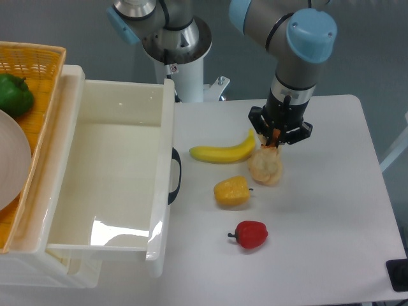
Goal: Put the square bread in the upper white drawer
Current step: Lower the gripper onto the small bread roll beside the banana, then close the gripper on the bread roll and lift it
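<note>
Square bread (273, 141): only a small orange-brown sliver shows, pinched between the gripper's fingers; the rest is hidden by the gripper body, so its shape cannot be made out.
Gripper (275, 141): pointing straight down over the table, fingers drawn together on the square bread; the fingertips themselves are mostly hidden under the black flange.
Round bun (265, 167): pale and puffy, directly at 6 o'clock of the gripper, its top edge just under the fingertips; whether it touches the bread cannot be told.
Banana (223, 152): at 9 o'clock of the gripper, its upturned tip just beside the fingers.
Yellow pepper (232, 191): at 7 o'clock of the bun, near it.
Red pepper (251, 234): at 6 o'clock of the yellow pepper, apart from it.
Upper white drawer (167, 127): pulled open at the table's 9 o'clock side, black handle facing the fruit; its lower corner is fully in view.
Woven basket (38, 60): beyond the drawer at 9 o'clock, cropped by the left edge, holding a green pepper (14, 94) and a partly visible white plate (11, 162).
</note>
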`<action>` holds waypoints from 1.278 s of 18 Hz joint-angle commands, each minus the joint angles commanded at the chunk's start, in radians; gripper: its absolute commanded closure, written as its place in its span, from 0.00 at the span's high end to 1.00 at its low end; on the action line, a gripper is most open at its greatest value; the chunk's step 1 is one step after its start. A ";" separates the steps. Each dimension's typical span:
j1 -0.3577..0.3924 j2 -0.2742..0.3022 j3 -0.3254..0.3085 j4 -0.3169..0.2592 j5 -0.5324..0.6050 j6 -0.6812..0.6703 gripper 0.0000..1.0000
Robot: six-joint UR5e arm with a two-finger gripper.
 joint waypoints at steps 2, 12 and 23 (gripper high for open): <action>-0.009 -0.002 0.008 -0.002 -0.002 -0.014 0.13; -0.026 0.002 0.098 -0.023 -0.055 -0.222 0.13; -0.043 0.117 0.118 -0.014 -0.193 -0.425 0.14</action>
